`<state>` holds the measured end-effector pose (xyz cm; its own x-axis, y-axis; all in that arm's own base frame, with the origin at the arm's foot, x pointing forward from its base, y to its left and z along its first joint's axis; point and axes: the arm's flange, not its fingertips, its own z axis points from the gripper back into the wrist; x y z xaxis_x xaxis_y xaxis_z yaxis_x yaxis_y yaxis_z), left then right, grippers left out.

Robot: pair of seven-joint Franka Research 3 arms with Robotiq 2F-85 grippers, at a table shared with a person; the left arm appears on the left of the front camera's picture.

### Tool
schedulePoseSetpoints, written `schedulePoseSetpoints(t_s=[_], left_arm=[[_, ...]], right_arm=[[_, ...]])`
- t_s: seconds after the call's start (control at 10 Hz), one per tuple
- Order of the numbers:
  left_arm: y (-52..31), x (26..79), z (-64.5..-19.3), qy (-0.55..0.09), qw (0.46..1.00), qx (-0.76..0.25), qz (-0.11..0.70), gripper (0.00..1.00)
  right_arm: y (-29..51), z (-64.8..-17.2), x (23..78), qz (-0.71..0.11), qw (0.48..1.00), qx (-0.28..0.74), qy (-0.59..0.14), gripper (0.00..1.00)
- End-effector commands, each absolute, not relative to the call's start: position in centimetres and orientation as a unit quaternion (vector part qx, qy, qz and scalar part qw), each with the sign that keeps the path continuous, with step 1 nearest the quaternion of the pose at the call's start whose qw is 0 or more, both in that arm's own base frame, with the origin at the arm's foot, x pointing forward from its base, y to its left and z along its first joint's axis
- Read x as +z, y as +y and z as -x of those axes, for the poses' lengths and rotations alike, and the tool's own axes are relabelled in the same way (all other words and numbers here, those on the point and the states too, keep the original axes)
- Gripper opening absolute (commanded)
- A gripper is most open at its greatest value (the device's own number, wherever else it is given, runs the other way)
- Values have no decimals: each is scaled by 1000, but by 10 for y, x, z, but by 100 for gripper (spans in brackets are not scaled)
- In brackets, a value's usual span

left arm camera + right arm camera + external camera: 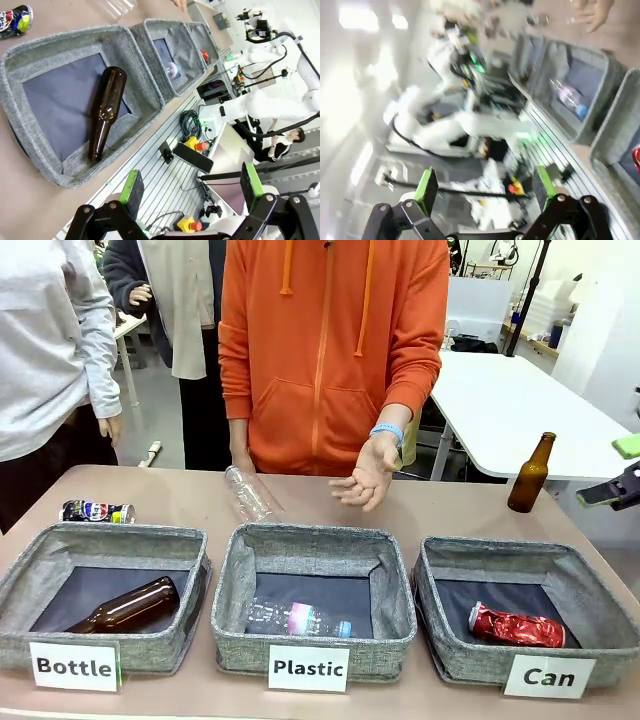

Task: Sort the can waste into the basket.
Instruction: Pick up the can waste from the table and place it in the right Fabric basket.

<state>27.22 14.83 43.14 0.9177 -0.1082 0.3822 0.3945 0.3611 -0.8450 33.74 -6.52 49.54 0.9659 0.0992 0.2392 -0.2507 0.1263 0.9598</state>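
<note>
Red can (515, 626) sits in the Can basket (462, 658), lower right; left gripper (191, 182) and right gripper (486, 184) gape empty. Next, seemingly: grasp the dark printed can (96, 511), far left.

left fingers (131, 187) and right fingers (426, 184) spread wide, empty.

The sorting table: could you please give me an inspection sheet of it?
Surface: tan table, no spills seen.
Job's things: red can in Can basket; dark printed can on the table behind the Bottle basket.
Clutter: upright brown bottle far right; clear bottle lying mid-table.
Hands: left hand open, empty; right hand open, empty.
Cables: black coil off the table's near edge.
Surroundings: person in orange, palm out.
</note>
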Motion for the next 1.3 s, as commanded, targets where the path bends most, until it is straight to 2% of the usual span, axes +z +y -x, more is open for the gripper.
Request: schedulePoseSetpoints(t_s=[0.0, 0.2, 0.3, 1.2], left_arm=[[148, 434, -271, -131, 812, -152, 548, 100], [148, 434, -271, -131, 812, -152, 548, 100], [148, 434, -271, -131, 812, -152, 548, 100], [148, 434, -271, -131, 812, -152, 548, 100]], right_arm=[[-63, -326, 488, -759, 616, -86, -192, 100], [-64, -334, 484, -751, 626, -107, -179, 100], [-85, -331, 477, -724, 682, -7, -107, 100], [-85, -331, 477, -724, 682, -7, -107, 100]])
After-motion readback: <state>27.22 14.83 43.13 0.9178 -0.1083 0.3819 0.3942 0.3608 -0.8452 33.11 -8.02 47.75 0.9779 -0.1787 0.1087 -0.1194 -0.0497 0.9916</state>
